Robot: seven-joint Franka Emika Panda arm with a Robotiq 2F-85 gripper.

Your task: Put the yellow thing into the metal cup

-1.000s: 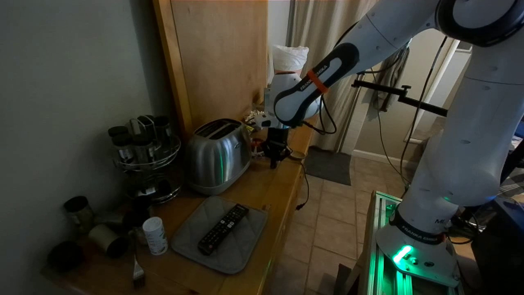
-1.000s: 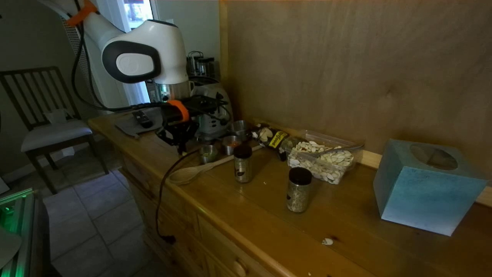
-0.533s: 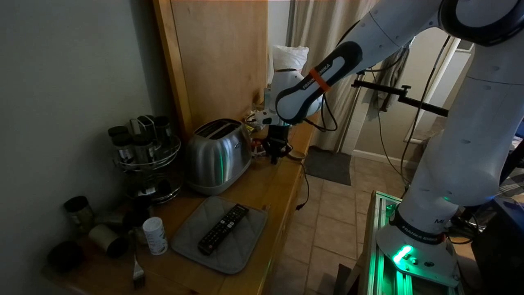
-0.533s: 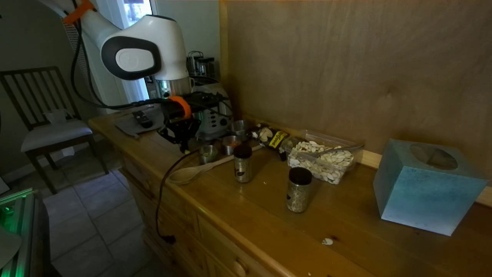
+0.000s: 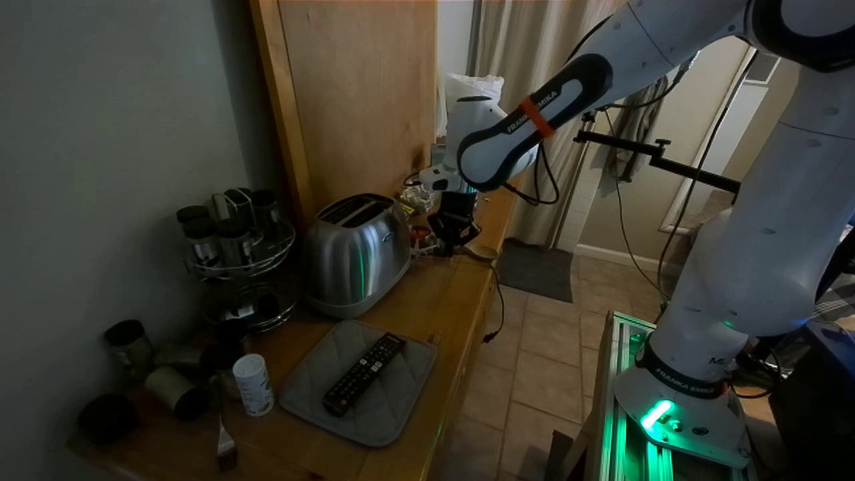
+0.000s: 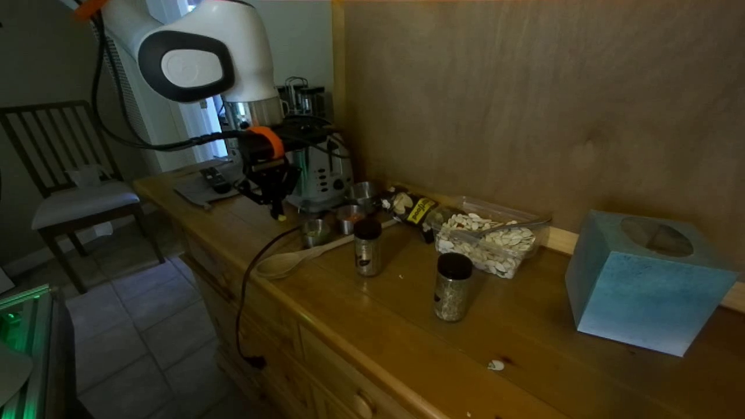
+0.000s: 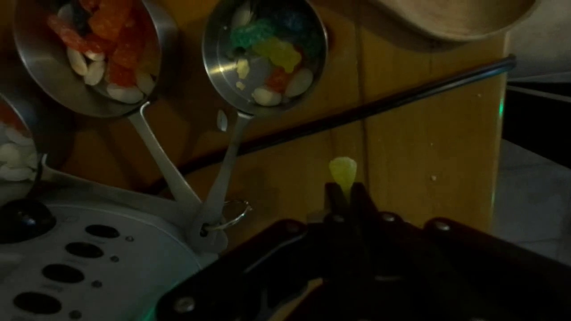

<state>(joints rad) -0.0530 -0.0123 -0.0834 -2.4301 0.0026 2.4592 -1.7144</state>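
Note:
My gripper [image 7: 341, 189] is shut on the small yellow thing [image 7: 343, 171], whose wider end sticks out beyond the fingertips. In an exterior view the yellow thing [image 6: 282, 217] shows at the gripper's tip [image 6: 277, 210], above the wooden top. In another exterior view the gripper [image 5: 446, 250] is beyond the toaster. Three metal cups with handles stand beside it. The nearest metal cup [image 7: 218, 78] holds green, yellow and red candies and pale seeds. A middle cup [image 7: 38, 62] holds orange-red candies and seeds. A third cup [image 7: 32, 133] is partly cut off. The fingers are apart from all cups.
The shiny toaster [image 5: 357, 260] stands close to the gripper and cup handles. A black cable [image 7: 312, 127] runs between gripper and cups. A wooden spoon [image 6: 285, 263], spice jars [image 6: 368, 253] [image 6: 452, 291], a seed box [image 6: 489, 241] and a blue tissue box [image 6: 652, 291] lie along the top.
The arm and gripper have risen, with the yellow thing at the fingertips. The cups, spoon and jars have not moved.

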